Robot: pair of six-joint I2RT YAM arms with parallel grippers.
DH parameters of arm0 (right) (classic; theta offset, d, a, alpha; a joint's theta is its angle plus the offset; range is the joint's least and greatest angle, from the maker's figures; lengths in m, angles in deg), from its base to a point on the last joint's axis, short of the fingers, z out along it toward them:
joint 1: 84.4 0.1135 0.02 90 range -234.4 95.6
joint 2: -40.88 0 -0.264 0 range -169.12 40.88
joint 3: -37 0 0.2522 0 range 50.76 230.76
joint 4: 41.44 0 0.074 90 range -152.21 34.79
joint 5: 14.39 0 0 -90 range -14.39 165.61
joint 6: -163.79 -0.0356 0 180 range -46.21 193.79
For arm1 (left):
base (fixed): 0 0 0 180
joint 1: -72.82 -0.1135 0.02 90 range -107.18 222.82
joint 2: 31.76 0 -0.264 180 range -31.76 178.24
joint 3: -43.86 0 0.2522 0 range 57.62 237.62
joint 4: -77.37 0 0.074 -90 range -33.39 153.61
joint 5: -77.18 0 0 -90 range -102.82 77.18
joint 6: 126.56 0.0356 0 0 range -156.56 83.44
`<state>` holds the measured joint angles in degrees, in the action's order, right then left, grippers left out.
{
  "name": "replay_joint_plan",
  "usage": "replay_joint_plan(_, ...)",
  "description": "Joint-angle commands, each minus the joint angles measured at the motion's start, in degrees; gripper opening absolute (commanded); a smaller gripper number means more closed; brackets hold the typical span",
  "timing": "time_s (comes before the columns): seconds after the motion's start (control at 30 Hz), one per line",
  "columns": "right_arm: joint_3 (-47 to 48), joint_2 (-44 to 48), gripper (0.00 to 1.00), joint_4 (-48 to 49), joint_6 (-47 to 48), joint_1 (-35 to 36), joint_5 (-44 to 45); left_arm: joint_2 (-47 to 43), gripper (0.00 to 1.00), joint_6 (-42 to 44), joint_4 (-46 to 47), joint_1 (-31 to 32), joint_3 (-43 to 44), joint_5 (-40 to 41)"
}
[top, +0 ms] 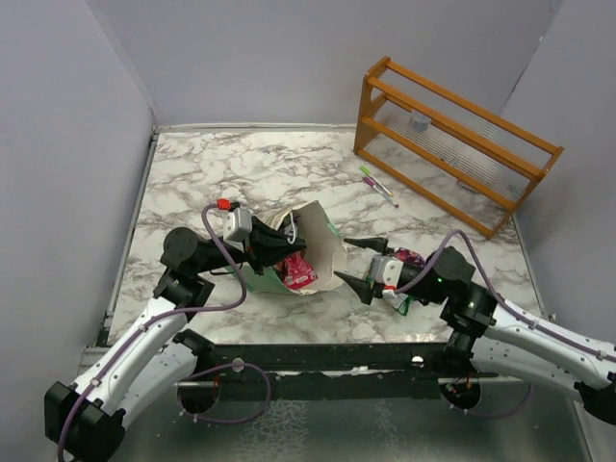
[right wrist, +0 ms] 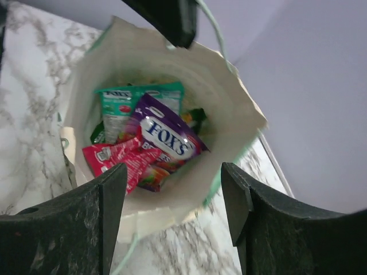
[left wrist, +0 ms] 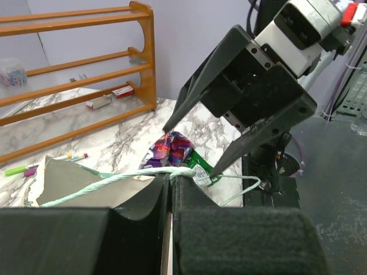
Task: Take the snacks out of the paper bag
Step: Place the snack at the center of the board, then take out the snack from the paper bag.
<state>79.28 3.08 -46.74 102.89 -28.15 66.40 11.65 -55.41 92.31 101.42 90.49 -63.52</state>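
Note:
The pale mint paper bag (top: 322,252) lies on its side, its mouth toward the right arm. My left gripper (top: 272,247) is shut on the bag's cord handle (left wrist: 132,176); in the left wrist view its jaws (left wrist: 171,182) are pressed together on the cord. My right gripper (top: 361,265) is open and empty just in front of the mouth. The right wrist view shows a purple packet (right wrist: 169,137), a teal packet (right wrist: 123,106) and a red packet (right wrist: 114,157) inside the bag (right wrist: 229,109), beyond the open right gripper (right wrist: 172,217). A purple packet (top: 411,258) and a green packet (top: 400,304) lie on the table beside the right gripper.
A wooden rack (top: 452,144) stands at the back right. A pink pen and a green pen (top: 378,186) lie in front of it. Grey walls close off the left, back and right of the marble table (top: 212,173).

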Motion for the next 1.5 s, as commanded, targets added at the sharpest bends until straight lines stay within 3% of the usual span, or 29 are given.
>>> replay_joint_plan(0.0, 7.3, -9.1, 0.67, -5.4, 11.2, 0.2, -16.1, -1.8, 0.00, -0.2, 2.2, 0.0, -0.6, -1.5)
replay_joint_plan(0.93, 21.1, -41.1, 0.65, 0.6, 38.1, 0.2, -3.1, -6.8, 0.00, 3.2, -1.5, -0.6, 0.3, 1.7)
replay_joint_plan(1.47, 29.8, -54.1, 0.66, -5.5, 44.6, 0.2, 2.8, -7.7, 0.00, 3.5, -2.2, -0.7, 0.3, 1.9)
